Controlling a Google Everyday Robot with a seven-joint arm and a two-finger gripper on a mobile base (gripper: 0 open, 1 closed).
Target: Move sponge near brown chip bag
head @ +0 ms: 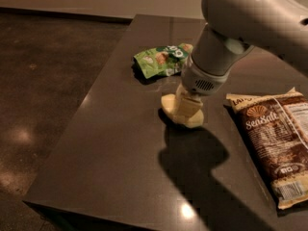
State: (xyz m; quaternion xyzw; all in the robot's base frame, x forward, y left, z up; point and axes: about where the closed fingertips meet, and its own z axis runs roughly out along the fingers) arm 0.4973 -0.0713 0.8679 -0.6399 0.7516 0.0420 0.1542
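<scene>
The pale yellow sponge [179, 113] is held just above the dark table [110, 153] near its middle. My gripper [188, 106] comes down from the upper right and sits right on the sponge, at its top. The big white arm covers the gripper from above. The brown chip bag [276, 143], dark brown and cream with "Sea Salt" lettering and a barcode, lies flat at the right edge, a short gap to the right of the sponge.
A small green snack bag [161, 59] lies behind the sponge, toward the back of the table. The table's left edge drops to a dark polished floor [43, 81]. The arm's shadow falls on the table in front of the sponge.
</scene>
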